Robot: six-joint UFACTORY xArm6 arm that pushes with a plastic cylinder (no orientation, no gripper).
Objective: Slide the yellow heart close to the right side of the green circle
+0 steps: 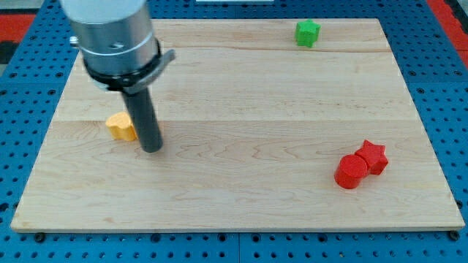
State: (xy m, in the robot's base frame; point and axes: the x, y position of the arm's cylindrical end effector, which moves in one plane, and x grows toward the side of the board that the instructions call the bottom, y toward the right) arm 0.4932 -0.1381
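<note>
A yellow heart block point(119, 126) lies on the wooden board at the view's left, partly hidden by my rod. My tip point(151, 149) rests on the board just right of and slightly below the yellow heart, touching or nearly touching it. A green block point(307, 33) with a star-like outline sits near the view's top edge, right of centre, far from my tip. No round green block is in view.
A red cylinder point(351, 172) and a red star point(372, 156) sit touching each other at the view's lower right. The wooden board point(241, 109) lies on a blue perforated table point(22, 80).
</note>
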